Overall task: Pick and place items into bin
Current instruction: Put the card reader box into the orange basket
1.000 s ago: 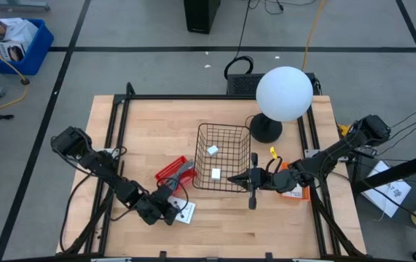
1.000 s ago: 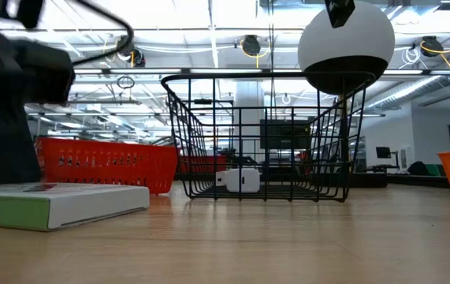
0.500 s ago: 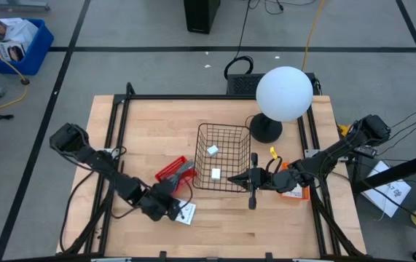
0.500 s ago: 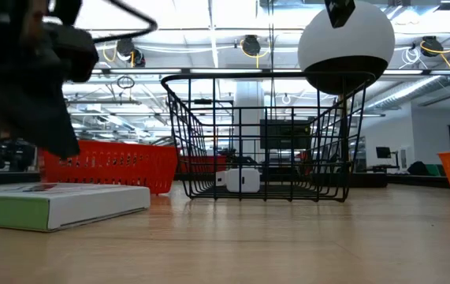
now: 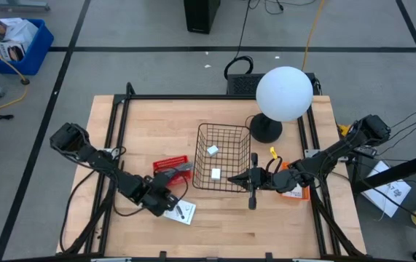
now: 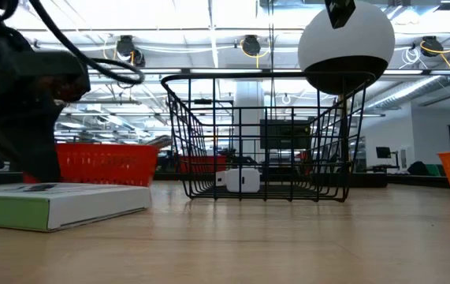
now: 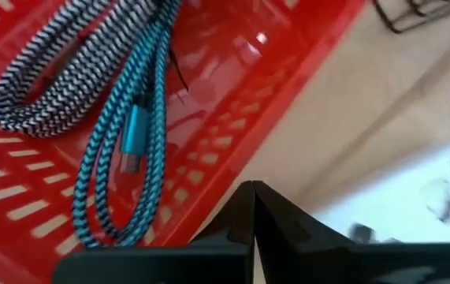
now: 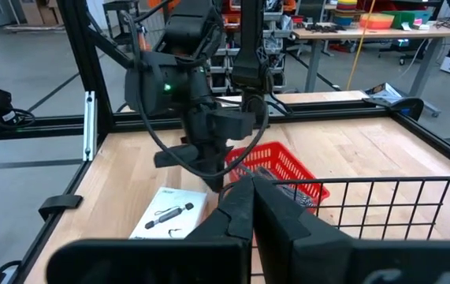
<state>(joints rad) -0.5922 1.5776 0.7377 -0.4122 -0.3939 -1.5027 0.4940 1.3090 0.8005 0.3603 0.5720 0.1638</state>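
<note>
Since 1 second ago the left hand (image 5: 170, 202), closed and empty, has swung off the white box (image 5: 181, 212) toward the red tray (image 5: 170, 164) just beyond, nearer than the closed right hand (image 5: 252, 191) beside the basket (image 5: 222, 157) holding 2 white blocks (image 5: 216, 173).

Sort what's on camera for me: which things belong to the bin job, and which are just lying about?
Job:
wire basket
two white blocks inside it
red tray holding a teal cable
white box

Lying about:
globe lamp
blue bin on the floor
orange item by the table's right edge
</note>
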